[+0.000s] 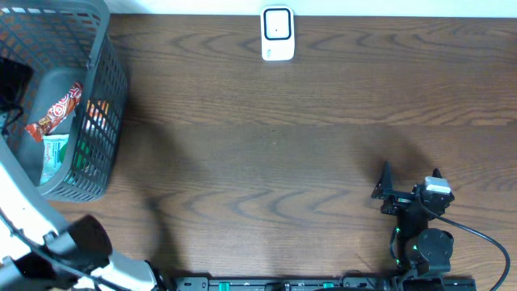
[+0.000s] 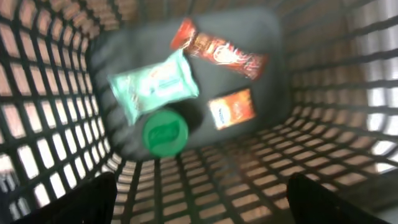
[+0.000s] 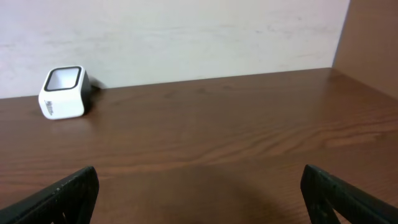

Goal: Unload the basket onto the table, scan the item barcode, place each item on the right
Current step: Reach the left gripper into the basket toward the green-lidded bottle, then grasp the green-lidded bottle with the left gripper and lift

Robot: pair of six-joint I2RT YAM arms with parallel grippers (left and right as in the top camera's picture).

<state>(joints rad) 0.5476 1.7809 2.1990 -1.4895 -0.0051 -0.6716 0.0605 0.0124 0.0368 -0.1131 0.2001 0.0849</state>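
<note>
— What's in the basket on the left?
— A green-and-white pack, a round green lid, a red bar wrapper and an orange packet. Their print is too blurred to read. The left end effector hangs above them, spread wide and empty.
— Further right?
— A white scanner stands at the bench's far edge. The right end effector is near the front, fully spread, holding nothing.
</note>
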